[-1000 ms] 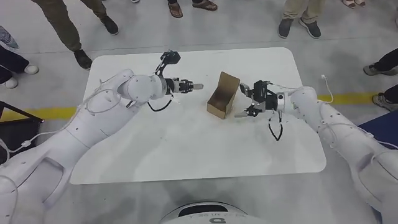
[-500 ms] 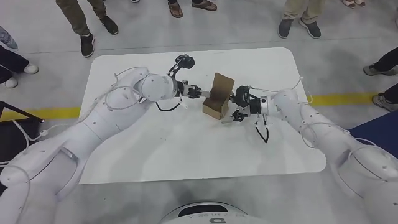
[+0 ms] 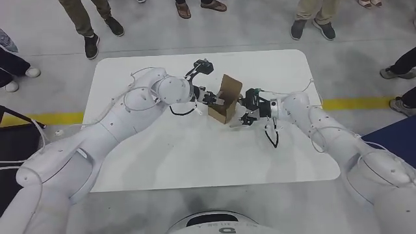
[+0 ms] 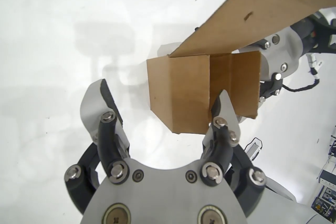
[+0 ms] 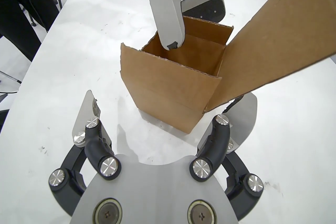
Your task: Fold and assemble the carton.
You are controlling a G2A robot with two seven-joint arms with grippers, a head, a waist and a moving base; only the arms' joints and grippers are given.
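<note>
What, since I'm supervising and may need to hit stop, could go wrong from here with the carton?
1. The left gripper is open with one finger in the open top of the carton, which stands unheld on the table; pulling sideways could tip or drag it.
2. The raised flap leans over the open right gripper; lifting that arm might catch and crease it.

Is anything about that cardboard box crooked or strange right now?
Yes. The carton stands open on the table, and one long flap sticks up, leaning outward, not folded down. The left gripper straddles one wall, with one finger inside the opening.
</note>
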